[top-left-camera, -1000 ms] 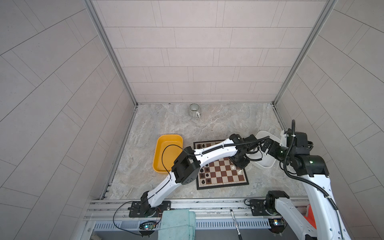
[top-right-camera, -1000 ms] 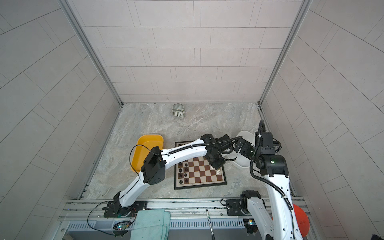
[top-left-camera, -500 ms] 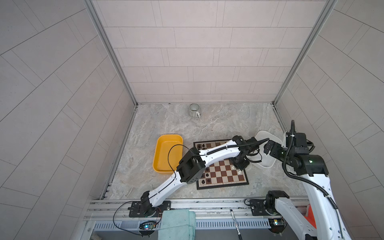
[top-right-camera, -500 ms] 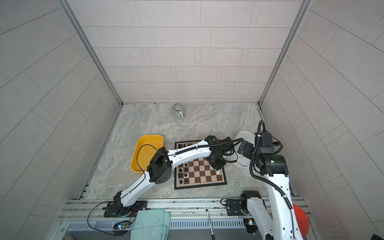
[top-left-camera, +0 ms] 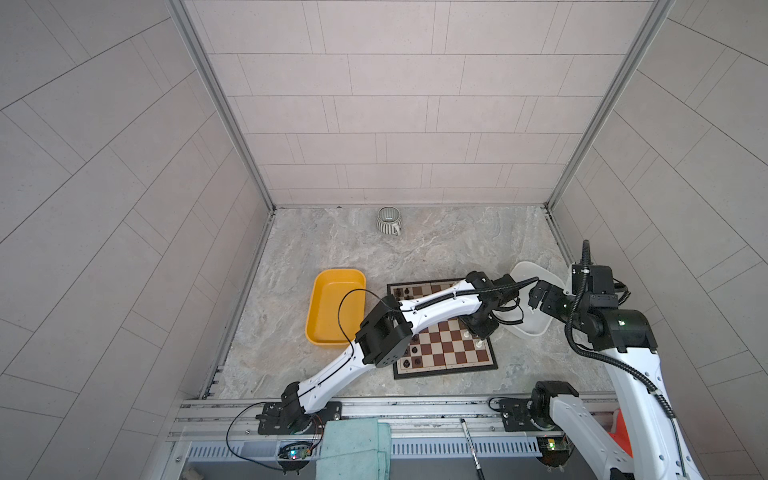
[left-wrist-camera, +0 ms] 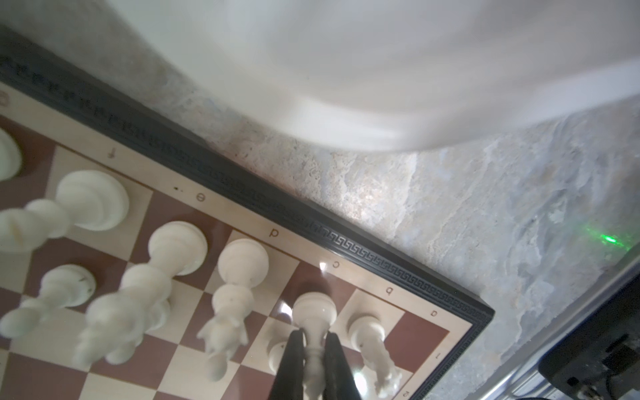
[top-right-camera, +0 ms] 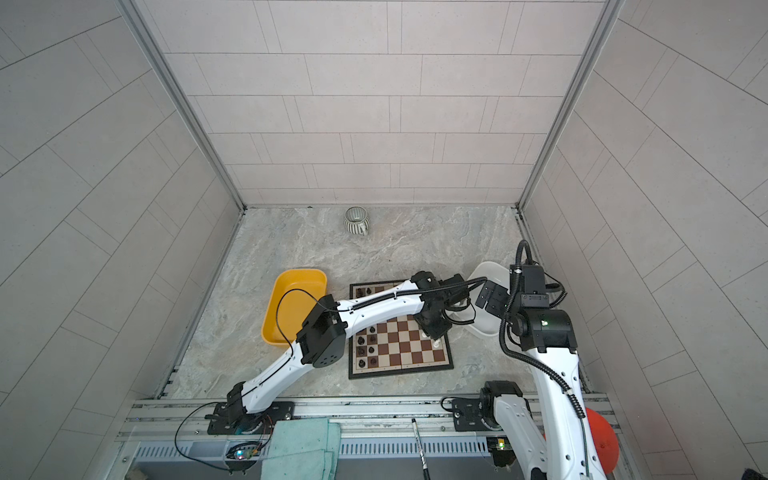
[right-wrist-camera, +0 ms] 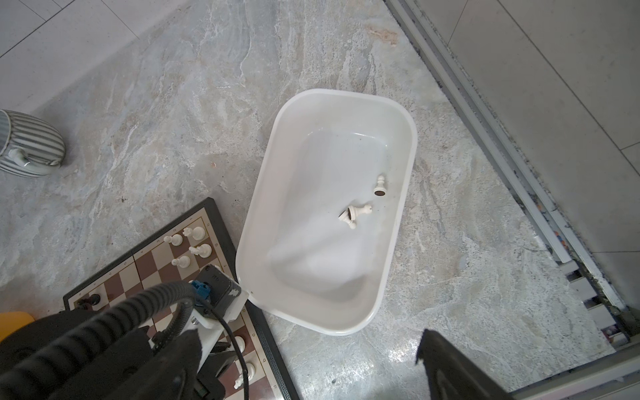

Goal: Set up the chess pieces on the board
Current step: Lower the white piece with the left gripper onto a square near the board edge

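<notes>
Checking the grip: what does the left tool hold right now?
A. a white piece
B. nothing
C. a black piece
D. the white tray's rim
A: the left wrist view shows the left tool pinching a white piece by its stem, over the board.

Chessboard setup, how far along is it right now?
Done: black pieces stand along one edge of the board, and several white pieces stand along the opposite edge. In hand: the left claw is shut on a white piece at the c square. Left: a few loose white pieces lying in the white tray.
</notes>
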Robot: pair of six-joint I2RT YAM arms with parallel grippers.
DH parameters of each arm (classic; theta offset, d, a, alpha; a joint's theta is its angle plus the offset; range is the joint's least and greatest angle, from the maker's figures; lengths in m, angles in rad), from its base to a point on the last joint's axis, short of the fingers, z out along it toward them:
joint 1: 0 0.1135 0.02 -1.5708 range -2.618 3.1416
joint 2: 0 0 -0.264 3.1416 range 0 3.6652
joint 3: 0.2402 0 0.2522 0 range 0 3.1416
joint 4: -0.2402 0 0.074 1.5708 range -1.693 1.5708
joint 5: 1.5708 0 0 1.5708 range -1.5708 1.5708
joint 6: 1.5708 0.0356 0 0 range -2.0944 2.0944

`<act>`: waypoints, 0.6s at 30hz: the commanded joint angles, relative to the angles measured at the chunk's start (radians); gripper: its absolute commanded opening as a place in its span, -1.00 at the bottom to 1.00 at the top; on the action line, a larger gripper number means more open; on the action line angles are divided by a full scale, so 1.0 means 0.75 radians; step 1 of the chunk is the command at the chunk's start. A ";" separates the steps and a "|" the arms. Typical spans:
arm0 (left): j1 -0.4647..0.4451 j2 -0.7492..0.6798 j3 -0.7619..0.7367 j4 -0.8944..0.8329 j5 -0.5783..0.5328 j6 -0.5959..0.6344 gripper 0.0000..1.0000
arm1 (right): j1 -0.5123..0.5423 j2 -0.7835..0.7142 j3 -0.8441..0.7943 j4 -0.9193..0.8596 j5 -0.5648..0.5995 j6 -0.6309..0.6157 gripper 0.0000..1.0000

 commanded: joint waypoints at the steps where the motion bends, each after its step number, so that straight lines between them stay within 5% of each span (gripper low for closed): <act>1: -0.004 0.032 0.041 -0.043 -0.023 -0.004 -1.00 | -0.002 -0.007 0.020 -0.011 0.005 -0.014 0.98; 18: -0.004 0.039 0.049 -0.031 0.023 -0.012 -0.63 | -0.002 -0.001 0.037 -0.016 0.001 -0.022 0.99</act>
